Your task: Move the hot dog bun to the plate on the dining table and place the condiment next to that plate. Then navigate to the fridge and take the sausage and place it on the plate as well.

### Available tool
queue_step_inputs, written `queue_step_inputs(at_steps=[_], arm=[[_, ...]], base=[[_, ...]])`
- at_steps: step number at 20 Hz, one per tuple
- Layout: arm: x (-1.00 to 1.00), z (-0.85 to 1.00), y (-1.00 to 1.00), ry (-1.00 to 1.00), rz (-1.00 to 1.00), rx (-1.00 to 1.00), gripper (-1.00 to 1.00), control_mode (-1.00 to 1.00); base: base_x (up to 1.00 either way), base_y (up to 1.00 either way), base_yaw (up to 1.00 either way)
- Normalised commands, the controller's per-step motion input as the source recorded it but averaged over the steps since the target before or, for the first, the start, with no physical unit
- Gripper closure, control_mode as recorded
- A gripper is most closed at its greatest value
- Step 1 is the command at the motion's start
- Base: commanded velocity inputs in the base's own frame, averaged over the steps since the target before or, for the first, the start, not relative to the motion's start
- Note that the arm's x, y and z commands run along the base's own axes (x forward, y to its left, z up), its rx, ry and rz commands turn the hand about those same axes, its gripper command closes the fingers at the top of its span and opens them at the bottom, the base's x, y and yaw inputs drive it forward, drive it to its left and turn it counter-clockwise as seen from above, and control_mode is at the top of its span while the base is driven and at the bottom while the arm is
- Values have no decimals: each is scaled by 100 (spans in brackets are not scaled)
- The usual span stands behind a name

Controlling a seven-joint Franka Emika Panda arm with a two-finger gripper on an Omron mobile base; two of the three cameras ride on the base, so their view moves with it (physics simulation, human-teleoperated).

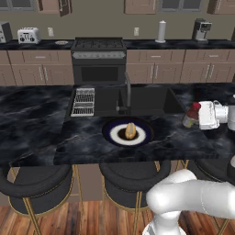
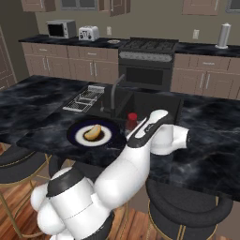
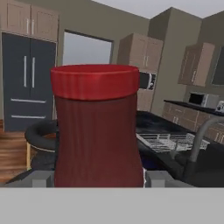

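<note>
The hot dog bun (image 1: 131, 131) (image 2: 94, 131) lies in the middle of the dark-rimmed plate (image 1: 110, 134) (image 2: 74, 135) on the black marble dining counter. Right of the plate, the condiment bottle (image 1: 192, 114) (image 2: 131, 121) (image 3: 94, 131), dark red with a red cap, is held tilted between the fingers of my gripper (image 1: 194, 118) (image 3: 94, 180). The gripper is shut on its sides, low over the counter near the sink's corner. In the hand view the dark double-door fridge (image 3: 26, 83) stands far behind the bottle. The sausage is out of view.
Behind the plate are the sink (image 1: 147, 101) with its faucet (image 1: 127, 92) and a wire dish rack (image 1: 84, 102). Black stools (image 1: 39, 186) line the counter's near edge. The stove (image 1: 98, 59), toaster (image 1: 28, 35) and paper towel roll (image 1: 161, 31) sit along the back wall.
</note>
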Motion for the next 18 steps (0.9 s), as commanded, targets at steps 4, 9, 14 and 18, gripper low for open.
queue_step_inputs(at_steps=[4, 9, 14, 18], arm=[[21, -60, 5, 0, -1, -15, 100, -100], [28, -51, 23, -1, -15, -13, 100, -100], [35, -43, 24, 0, -14, -8, 100, -100], [42, -43, 27, 0, -4, -2, 100, -100]], base=[[0, 0, 0], [0, 0, 0], [0, 0, 0], [0, 0, 0]])
